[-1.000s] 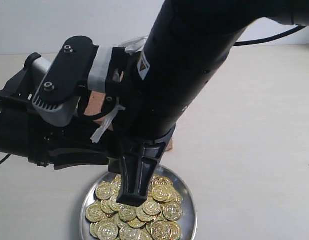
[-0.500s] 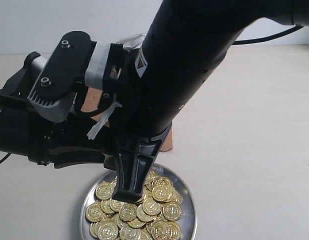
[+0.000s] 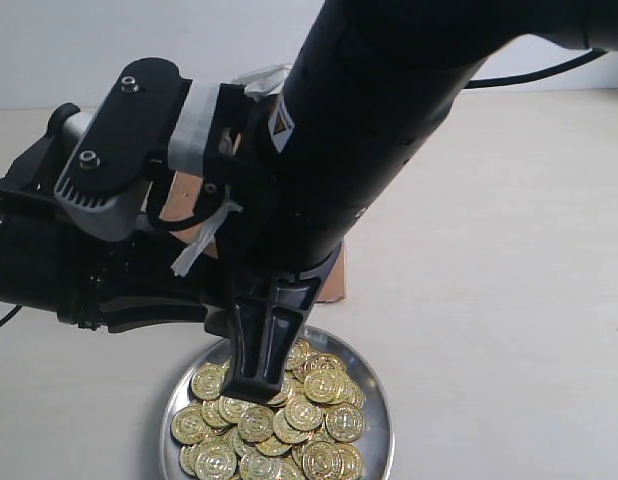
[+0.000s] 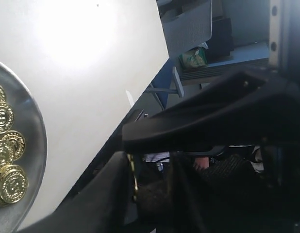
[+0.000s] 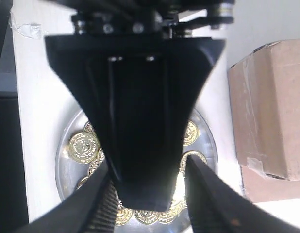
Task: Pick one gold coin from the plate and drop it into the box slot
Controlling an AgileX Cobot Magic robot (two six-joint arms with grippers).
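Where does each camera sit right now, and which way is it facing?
Exterior view: off the arms, looking down at the plate of coins; both black arms show, right fingers over the coins.
Left wrist view: on the left arm, looking along the left fingers, past the plate's rim and table edge.
Right wrist view: on the right arm, looking down past the right fingers at the plate, box beside it.
Shared: all three see plate and coins.
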